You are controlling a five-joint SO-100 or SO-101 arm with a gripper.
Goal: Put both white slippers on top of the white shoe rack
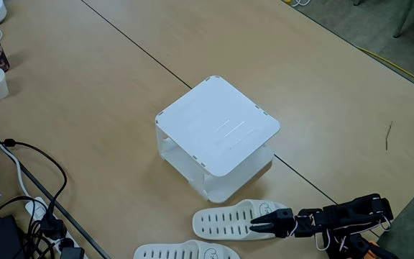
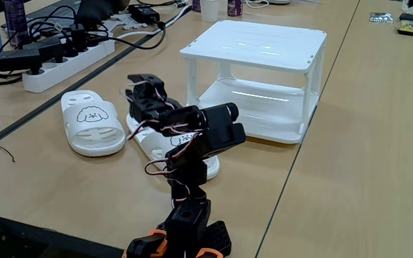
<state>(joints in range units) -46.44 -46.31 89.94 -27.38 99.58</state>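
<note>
Step in hand: first pick. Both white slippers lie on the surface, none on the rack yet.

Positions. White shoe rack [image 1: 218,126] stands mid-surface, top bare; in the other fixed view [image 2: 260,44] the lower shelf is bare as well. Near slipper [image 1: 236,219] lies just beside the rack's front corner; far slipper [image 1: 185,252] lies beyond it, toward the power strip [image 2: 63,61] and its tangle of cables. In the side fixed view the far slipper [image 2: 92,122] shows its cartoon drawing plainly; the near slipper [image 2: 181,143] is mostly covered by the arm.

End effector [image 1: 268,221] sits well above the strap end of the near slipper, jaws narrow, clear of the strap. Cannot tell from either view whether it has a true hold or only touches; the slipper appears flat on the surface.

Next move, as judged: lower to the strap and grip it, lift clear of the rack's top edge, swing over the top, set down to one side so the second slipper fits.

Hard to read: fingertips hidden in the side view behind the wrist; far slipper cut by the frame bottom in the top-down view; arm base also cropped.
</note>
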